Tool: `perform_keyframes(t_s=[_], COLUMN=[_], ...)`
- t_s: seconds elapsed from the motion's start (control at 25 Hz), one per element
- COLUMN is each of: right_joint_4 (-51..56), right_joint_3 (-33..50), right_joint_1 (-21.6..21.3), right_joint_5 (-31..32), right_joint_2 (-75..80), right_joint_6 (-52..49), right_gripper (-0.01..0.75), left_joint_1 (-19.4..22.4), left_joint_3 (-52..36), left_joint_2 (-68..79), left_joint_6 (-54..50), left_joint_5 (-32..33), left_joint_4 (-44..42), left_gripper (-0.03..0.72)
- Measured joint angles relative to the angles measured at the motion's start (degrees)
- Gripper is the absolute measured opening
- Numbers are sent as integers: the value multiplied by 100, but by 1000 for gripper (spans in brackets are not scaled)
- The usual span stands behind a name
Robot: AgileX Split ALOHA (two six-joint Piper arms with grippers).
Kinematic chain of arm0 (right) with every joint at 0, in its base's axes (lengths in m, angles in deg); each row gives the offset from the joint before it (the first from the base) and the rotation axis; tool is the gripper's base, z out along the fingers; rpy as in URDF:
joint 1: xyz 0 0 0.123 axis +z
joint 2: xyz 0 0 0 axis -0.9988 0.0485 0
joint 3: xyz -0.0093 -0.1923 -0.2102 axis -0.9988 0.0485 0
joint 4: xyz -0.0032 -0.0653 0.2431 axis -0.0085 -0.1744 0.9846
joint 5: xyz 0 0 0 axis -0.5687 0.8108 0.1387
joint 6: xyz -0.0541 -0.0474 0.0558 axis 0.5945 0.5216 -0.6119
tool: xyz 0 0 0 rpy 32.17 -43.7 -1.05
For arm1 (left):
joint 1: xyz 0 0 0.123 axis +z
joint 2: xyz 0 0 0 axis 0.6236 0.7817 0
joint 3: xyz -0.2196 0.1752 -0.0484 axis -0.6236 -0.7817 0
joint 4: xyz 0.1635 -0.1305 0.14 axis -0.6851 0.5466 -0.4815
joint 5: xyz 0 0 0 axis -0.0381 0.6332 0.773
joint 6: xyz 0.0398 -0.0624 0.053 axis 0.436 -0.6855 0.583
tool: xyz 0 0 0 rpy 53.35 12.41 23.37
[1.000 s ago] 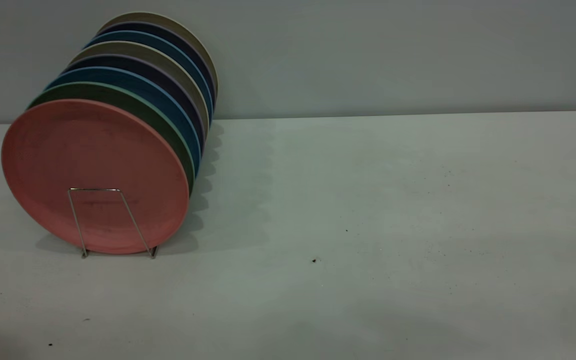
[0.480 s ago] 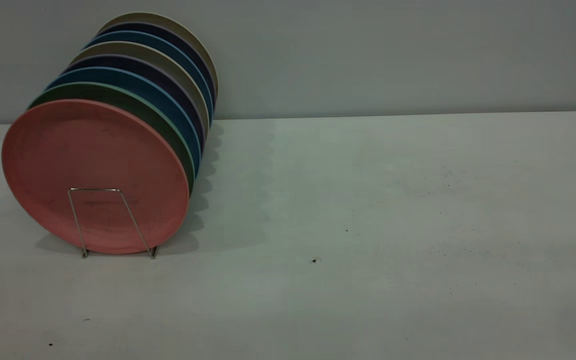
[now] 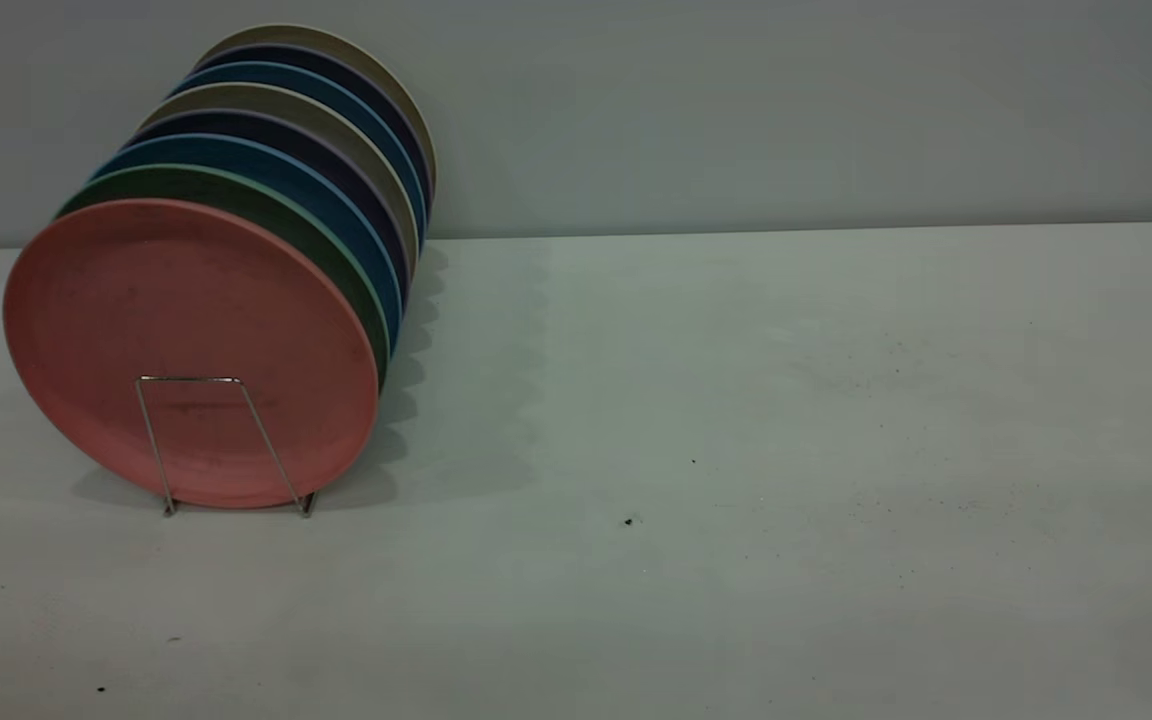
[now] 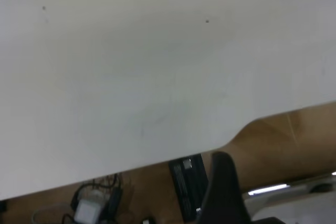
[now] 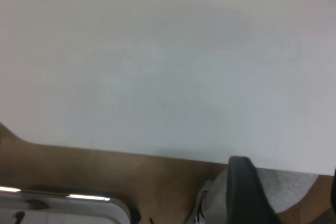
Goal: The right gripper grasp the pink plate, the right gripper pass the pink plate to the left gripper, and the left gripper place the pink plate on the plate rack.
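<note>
The pink plate (image 3: 186,320) stands upright at the front of a row of plates in the plate rack (image 3: 186,378), at the table's left. The rack's front wire loop crosses its lower face. Neither gripper shows in the exterior view. In the left wrist view the left gripper (image 4: 281,182) hangs past the table's edge, over the floor, with one black finger (image 4: 226,187) showing and a wide gap beside it. In the right wrist view the right gripper (image 5: 287,182) also sits past the table's edge, part open and empty.
Behind the pink plate stand a green plate (image 3: 336,260) and several blue, dark and beige plates. The white table (image 3: 736,400) stretches to the right with only small dark specks. A grey wall rises behind it. Cables and a black box (image 4: 186,184) lie on the floor.
</note>
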Motion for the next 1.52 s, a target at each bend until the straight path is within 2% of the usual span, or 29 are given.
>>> perform_keyframes(t_s=[0.32,0.56,0.76,1.16,1.52], right_joint_4=[26,48,48,48,54], right_joint_3=[0,0,0,0,0], right_joint_1=[-26,-511,-536,-536,-536], right_joint_5=[0,19,54,75,75], right_joint_2=[-422,-1546,-2350,-2379,-2379], right_joint_6=[0,0,0,0,0], right_gripper=[403,403,403,403,403], left_joint_1=[0,0,0,0,0], left_joint_3=[0,0,0,0,0], left_joint_2=[-218,-251,-318,-1781,-1720], left_joint_6=[7,7,7,7,2], left_joint_5=[0,0,0,57,85], left_joint_4=[5,5,5,5,5], left_gripper=[582,582,582,582,582])
